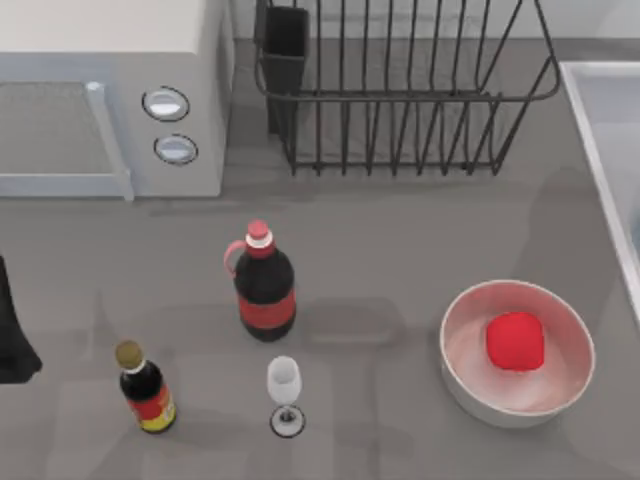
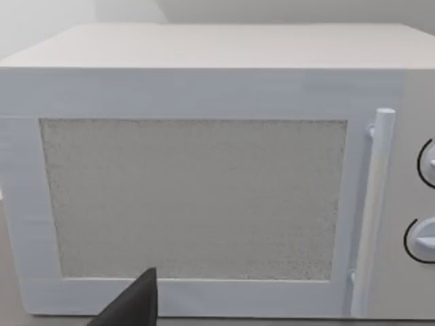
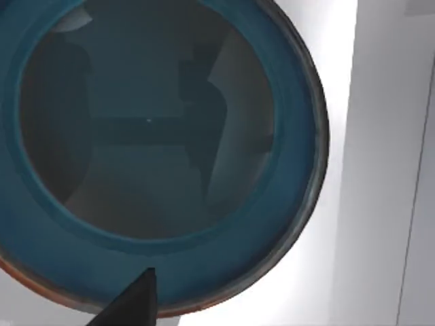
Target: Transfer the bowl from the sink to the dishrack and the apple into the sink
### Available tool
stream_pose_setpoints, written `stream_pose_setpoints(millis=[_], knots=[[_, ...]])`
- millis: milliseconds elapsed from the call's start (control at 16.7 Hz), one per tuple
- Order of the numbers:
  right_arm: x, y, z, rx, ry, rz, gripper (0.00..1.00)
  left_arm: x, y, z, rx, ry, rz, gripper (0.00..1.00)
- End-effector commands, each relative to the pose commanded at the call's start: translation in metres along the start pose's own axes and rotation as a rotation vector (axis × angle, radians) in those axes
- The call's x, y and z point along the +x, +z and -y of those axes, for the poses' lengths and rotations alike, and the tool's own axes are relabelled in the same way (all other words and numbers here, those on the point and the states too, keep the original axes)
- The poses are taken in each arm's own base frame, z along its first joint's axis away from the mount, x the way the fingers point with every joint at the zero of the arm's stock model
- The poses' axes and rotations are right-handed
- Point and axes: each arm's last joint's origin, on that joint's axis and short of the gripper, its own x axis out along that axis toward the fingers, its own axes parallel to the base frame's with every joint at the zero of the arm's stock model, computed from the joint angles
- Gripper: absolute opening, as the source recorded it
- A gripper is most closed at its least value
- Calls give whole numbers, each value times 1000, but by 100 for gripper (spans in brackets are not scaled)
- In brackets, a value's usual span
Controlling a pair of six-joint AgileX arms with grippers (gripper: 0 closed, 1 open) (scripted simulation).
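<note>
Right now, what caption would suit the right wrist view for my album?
Right gripper hovering close above the teal-blue bowl lying in the pale sink.

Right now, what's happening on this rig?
The right gripper hangs right over the teal bowl, which sits in the sink at the table's right edge. The apple lies in the white bowl, so neither transfer is done. The dishrack holds nothing. The left arm sits at the left edge, its wrist camera facing the microwave.

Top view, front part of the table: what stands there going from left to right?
Small dark sauce bottle with a gold cap → clear stemmed wine glass → large white bowl, which holds the bright-red apple.
</note>
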Motion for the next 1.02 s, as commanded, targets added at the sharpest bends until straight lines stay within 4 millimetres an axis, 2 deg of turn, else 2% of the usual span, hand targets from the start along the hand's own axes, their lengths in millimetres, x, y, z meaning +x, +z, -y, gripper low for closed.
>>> stream_pose_setpoints(millis=[120, 420, 540, 660, 1020], knots=[[2, 3, 5, 5, 7, 13, 100, 0, 0, 0, 0, 0, 0, 100], [1, 4, 2, 0, 5, 15, 100, 0, 0, 0, 0, 0, 0, 100], [7, 4, 3, 3, 6, 14, 100, 0, 0, 0, 0, 0, 0, 100], [24, 5, 4, 5, 7, 13, 100, 0, 0, 0, 0, 0, 0, 100], [92, 5, 4, 5, 7, 14, 100, 0, 0, 0, 0, 0, 0, 100]])
